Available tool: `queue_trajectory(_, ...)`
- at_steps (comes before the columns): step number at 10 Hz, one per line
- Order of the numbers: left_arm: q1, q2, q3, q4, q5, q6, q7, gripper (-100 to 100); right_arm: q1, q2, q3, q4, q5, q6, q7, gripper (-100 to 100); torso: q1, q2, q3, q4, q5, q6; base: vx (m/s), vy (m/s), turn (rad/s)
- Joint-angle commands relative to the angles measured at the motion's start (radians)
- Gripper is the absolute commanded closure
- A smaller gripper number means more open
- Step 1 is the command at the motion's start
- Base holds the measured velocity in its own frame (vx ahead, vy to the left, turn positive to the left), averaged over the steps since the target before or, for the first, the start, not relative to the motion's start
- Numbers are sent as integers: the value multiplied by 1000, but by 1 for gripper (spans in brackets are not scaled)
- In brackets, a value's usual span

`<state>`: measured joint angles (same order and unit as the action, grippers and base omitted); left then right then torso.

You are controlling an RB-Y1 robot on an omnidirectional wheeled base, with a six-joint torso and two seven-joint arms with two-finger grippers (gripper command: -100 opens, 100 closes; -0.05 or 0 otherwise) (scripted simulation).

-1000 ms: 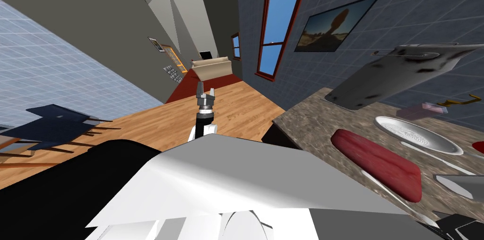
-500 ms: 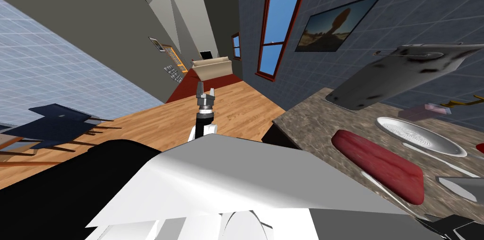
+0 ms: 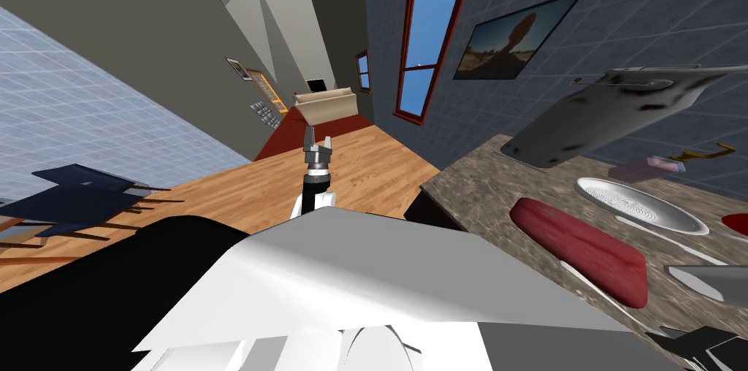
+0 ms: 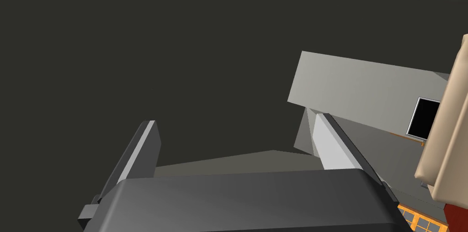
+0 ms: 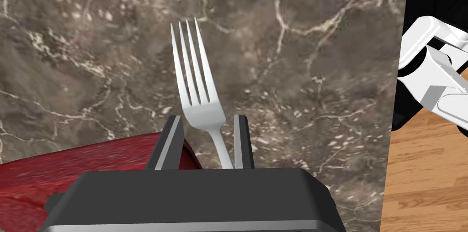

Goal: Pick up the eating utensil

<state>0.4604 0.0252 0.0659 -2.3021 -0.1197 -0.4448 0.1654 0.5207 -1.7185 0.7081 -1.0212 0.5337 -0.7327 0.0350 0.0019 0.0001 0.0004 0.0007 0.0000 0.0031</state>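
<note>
A silver fork (image 5: pixel 196 92) lies over the brown marbled counter (image 5: pixel 320 60), tines pointing away from my hand. My right gripper (image 5: pixel 208 118) is partly open around the fork just below where the head meets the neck, one finger on each side. The head view shows the fork (image 3: pixel 592 285) as a thin pale line beside the red cloth, running to the dark gripper body at the lower right. My left gripper (image 3: pixel 318 144) is held out over the wooden floor in front of me. It is open with nothing between its fingers (image 4: pixel 141 147).
A dark red cloth (image 3: pixel 581 250) lies by the fork, touching my right hand's side (image 5: pixel 91 160). Behind it are a grey plate (image 3: pixel 639 206), a second pale utensil (image 3: pixel 657 236) and a tilted grey board (image 3: pixel 613 115). The counter's edge (image 3: pixel 445 180) is near. Dark blue chairs (image 3: pixel 73 199) stand far left.
My right gripper's fingers have partly closed from wide open around the fork. The head picture has shifted slightly, so the counter things sit a little higher. The left arm has not moved.
</note>
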Motion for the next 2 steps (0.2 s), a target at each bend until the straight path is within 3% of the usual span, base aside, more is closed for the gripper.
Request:
queue_trajectory(1,0,0,0,0,0,0,0,0,0,0,0,0,0,0,0,100,0,0,0,0,0,0,-8,7,-7)
queue_trajectory(2,0,0,0,0,0,0,0,0,0,-3,0,-2,-1,-1,-2,0,-1,0,0,0,-1,0,0,0,0)
